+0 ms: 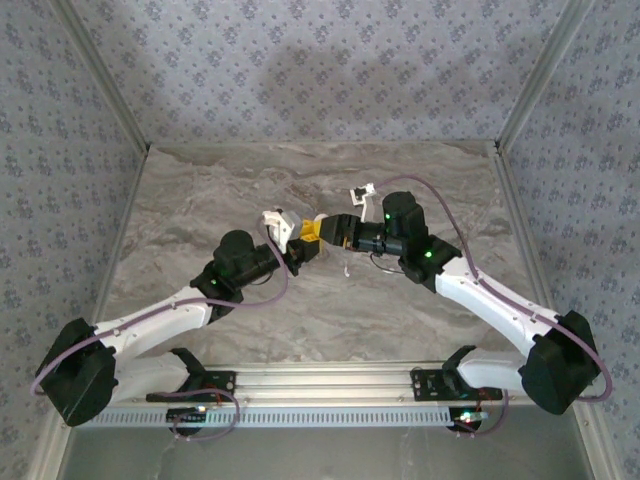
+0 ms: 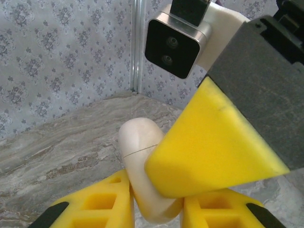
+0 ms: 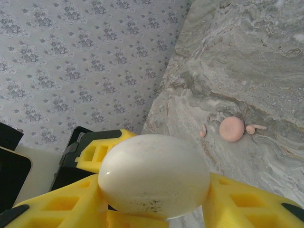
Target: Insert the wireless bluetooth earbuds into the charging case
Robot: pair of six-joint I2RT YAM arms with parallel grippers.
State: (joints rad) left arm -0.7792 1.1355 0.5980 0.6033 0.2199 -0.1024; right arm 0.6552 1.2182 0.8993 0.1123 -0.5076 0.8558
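**Case** (image 3: 232,128): round salmon-pink puck, lying flat on the table (image 3: 266,57). It is showing no long axis. It is sitting well in from the table edges, well apart from both grippers.

**Earbuds** (image 3: 203,130): two tiny pale pink pieces flanking the case, one on each side, just beside it. One is trailing a thin tail that is pointing away from the case. They are too small for further detail.

**Pod** (image 2: 138,142): cream egg-shaped shell with a fine seam crossing it.
- In the left wrist view its long axis is running up from between the fingers, with the rounded end uppermost and leaning slightly left.
- In the right wrist view it is lying crosswise.

**Left gripper** (image 2: 156,202): yellow fingers are clamping the pod's lower end from both sides.

**Right gripper** (image 3: 154,190): fingers are opening on either side of the pod. In the left wrist view, one yellow pad is overlapping its flank.

**Camera** (image 2: 172,42): black-faced with a silver rim, on a white mount, riding above the right gripper.

**Surface and room:** the grey-brown marbled tabletop is carrying both arms, which are meeting tip to tip over its middle. Grey floral wallpaper is lining the walls, and a metal post (image 2: 137,47) is standing in the corner.
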